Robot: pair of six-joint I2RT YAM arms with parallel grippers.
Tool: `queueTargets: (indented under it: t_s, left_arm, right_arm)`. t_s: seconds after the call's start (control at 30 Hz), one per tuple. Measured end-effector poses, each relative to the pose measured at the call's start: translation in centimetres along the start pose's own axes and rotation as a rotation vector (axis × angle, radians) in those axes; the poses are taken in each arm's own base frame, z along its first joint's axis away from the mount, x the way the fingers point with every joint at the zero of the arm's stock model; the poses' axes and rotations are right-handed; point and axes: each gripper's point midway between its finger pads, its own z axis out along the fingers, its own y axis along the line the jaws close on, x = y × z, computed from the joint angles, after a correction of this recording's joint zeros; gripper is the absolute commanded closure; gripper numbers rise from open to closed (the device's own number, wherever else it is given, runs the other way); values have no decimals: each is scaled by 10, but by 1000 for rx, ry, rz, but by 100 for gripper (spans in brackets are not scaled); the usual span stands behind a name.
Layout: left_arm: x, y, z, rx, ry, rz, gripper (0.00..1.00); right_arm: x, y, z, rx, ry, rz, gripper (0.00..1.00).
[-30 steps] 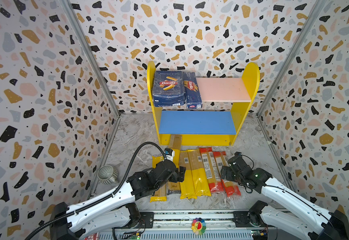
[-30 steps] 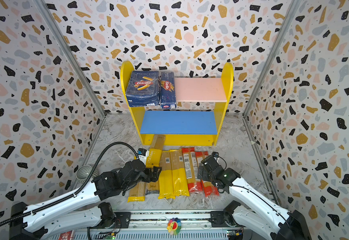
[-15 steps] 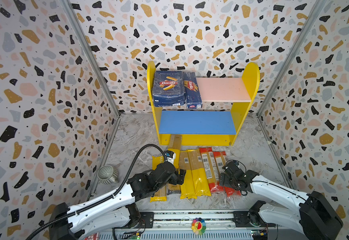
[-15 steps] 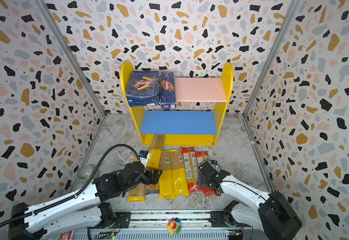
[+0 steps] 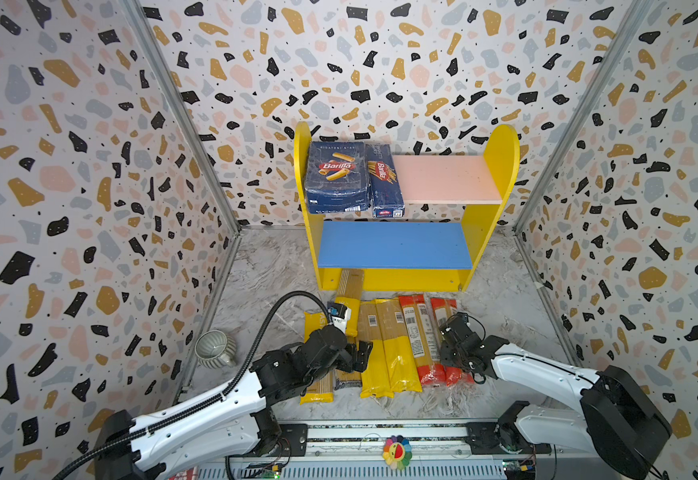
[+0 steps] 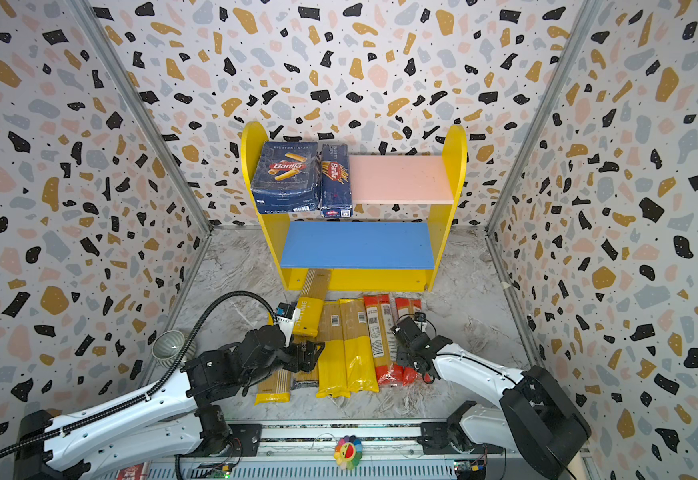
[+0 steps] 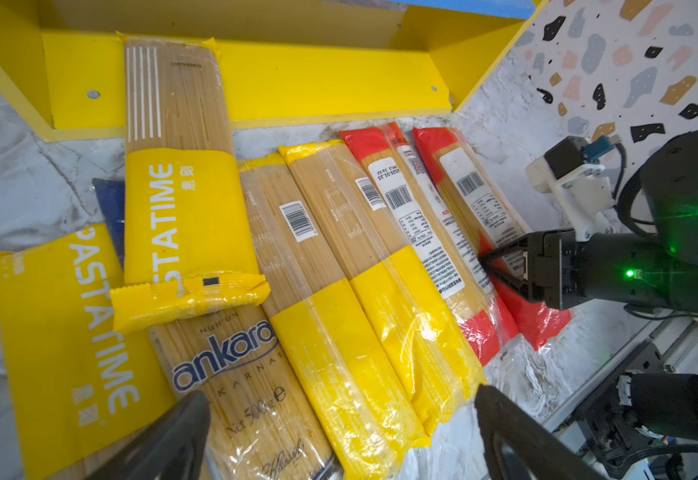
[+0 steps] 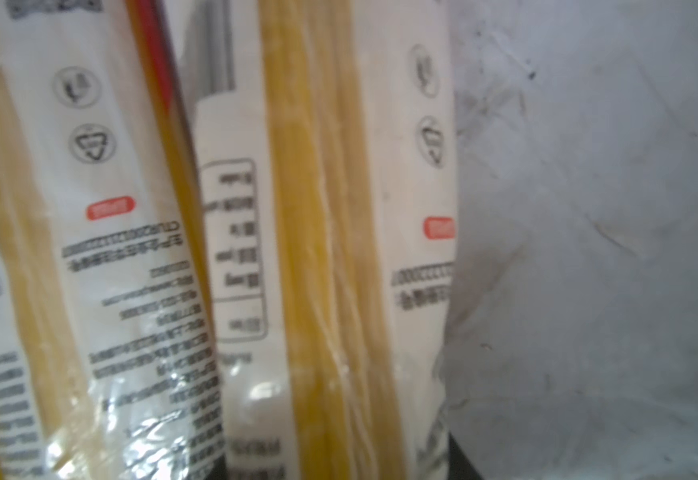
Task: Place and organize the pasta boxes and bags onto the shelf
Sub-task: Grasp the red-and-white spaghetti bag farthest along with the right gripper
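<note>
Both pasta boxes, a wide one [image 5: 336, 176] and a narrow one [image 5: 384, 180], stand at the left of the shelf's [image 5: 501, 166] pink upper board [image 5: 447, 178]. Its blue lower board [image 5: 393, 245] is bare. Several bags lie side by side on the floor in front: a PASTATIME bag [image 7: 181, 208], an ankara bag [image 7: 235, 374] with a second PASTATIME bag across it, two yellow-ended bags [image 7: 330, 316] and two red-ended bags. My right gripper [image 7: 484, 262] is closing on the rightmost red-ended bag [image 7: 463, 183], pressed low at its middle. My left gripper [image 7: 339, 436] hovers open over the ankara and yellow-ended bags.
A ribbed grey mug [image 5: 214, 349] sits on the floor at the left wall. Patterned walls close in three sides. The arms' metal rail [image 5: 380, 432] runs along the front edge. One PASTATIME bag's far end lies on the shelf's base [image 7: 339, 83].
My right gripper has dropped onto the rightmost red-ended bag and is closing its jaws round it. The left arm has hardly moved and stays open.
</note>
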Motion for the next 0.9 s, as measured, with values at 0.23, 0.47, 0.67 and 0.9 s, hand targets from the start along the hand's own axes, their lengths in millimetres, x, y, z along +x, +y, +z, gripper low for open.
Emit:
queueTargets:
  t_s: [0.23, 0.47, 0.67, 0.9]
  left_arm:
    - [0, 4, -3, -16, -4, -3, 0]
    - [-1, 13, -13, -46, -17, -20, 1]
    - [-4, 18, -18, -78, -19, -25, 0]
    - [-18, 14, -24, -89, -44, -40, 0]
  right_arm:
    - [3, 14, -3, -120, 15, 15, 78]
    - [15, 18, -21, -263, 54, 61, 82]
    - [18, 21, -47, -403, 82, 125, 85]
    - [21, 35, -72, -542, 95, 126, 89]
